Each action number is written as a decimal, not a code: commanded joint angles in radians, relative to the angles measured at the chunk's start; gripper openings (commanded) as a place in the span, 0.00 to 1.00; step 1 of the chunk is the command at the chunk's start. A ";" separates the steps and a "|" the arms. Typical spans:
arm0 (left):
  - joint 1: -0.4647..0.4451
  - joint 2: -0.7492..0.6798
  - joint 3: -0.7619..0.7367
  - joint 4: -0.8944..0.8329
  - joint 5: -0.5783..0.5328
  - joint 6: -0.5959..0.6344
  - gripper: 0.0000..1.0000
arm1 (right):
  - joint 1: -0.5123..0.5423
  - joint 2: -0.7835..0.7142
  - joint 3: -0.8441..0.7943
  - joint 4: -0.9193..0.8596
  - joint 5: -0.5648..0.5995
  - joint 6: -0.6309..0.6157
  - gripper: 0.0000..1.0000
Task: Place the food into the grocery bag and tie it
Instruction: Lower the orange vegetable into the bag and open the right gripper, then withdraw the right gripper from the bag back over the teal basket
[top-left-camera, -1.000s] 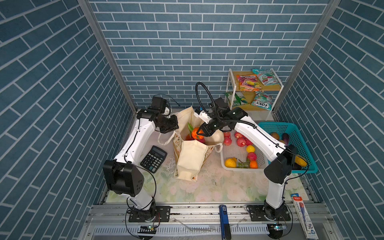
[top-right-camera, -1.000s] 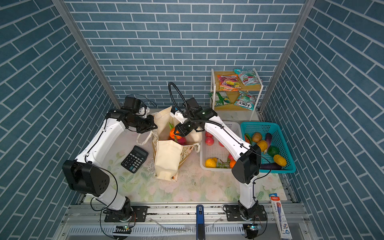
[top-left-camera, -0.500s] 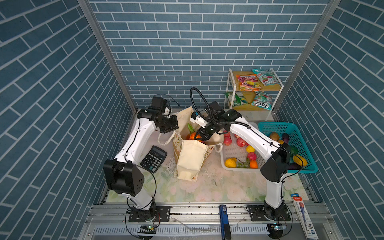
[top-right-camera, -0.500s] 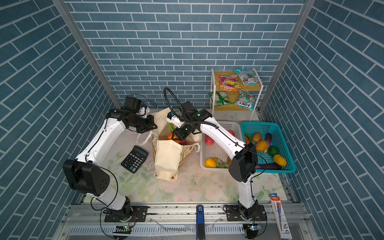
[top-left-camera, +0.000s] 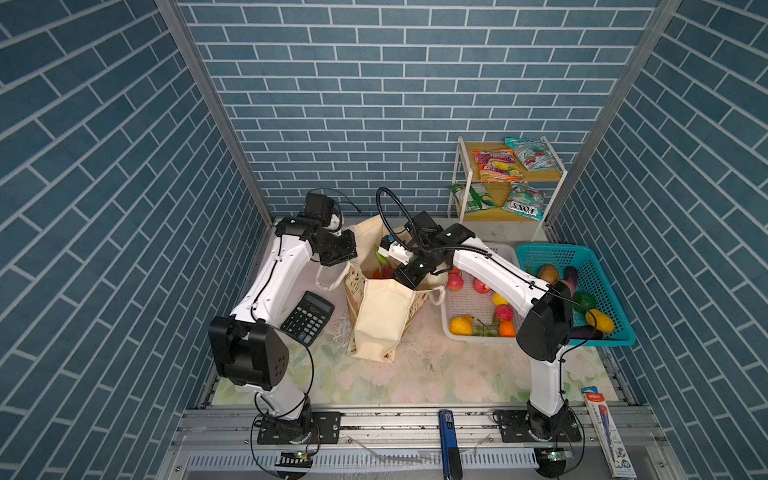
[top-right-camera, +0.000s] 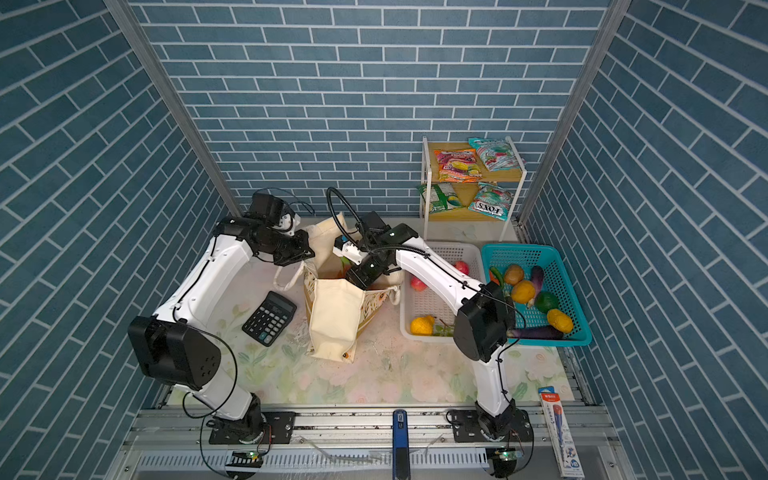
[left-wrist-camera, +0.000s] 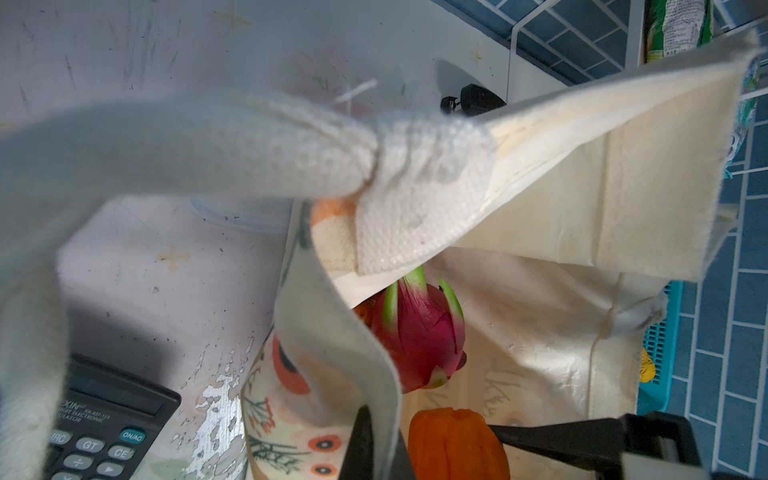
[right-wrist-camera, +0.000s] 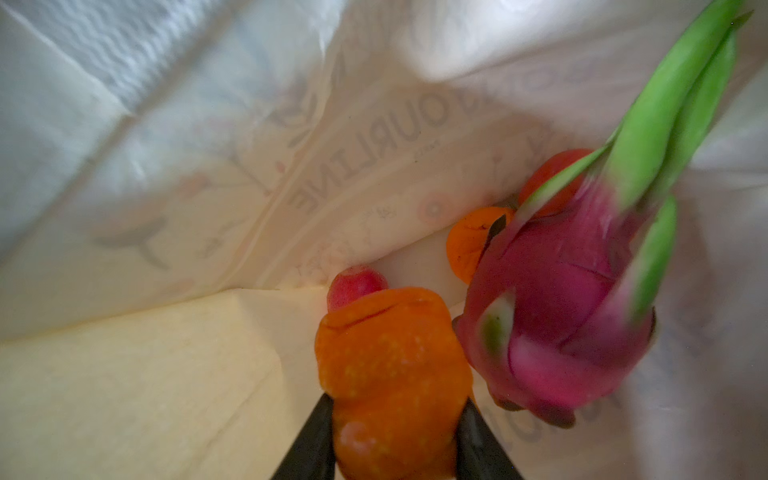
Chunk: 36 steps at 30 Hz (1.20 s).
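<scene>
The right gripper (right-wrist-camera: 397, 401), carrying the orange fruit (right-wrist-camera: 390, 353), has descended from above the mouth into the grocery bag (top-left-camera: 382, 316) now surrounding it.

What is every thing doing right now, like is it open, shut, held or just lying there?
grocery bag: standing, mouth open, handles untied.
left end effector: shut on the bag's rim.
right end effector: inside the bag, shut on the orange fruit.
dragon fruit: lying inside the bag.
white basket: holds loose fruit.
snack packets: on the shelf.
calculator: lying flat, keys up.
</scene>
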 joint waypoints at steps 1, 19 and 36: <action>-0.003 0.021 0.012 -0.014 -0.003 0.015 0.00 | 0.006 0.023 -0.013 -0.008 -0.039 -0.032 0.32; -0.003 0.022 0.030 -0.033 -0.001 0.030 0.00 | 0.018 0.075 -0.042 0.034 0.020 -0.038 0.52; -0.003 0.009 0.021 -0.032 0.003 0.027 0.00 | 0.015 -0.094 -0.049 0.166 0.248 -0.022 0.99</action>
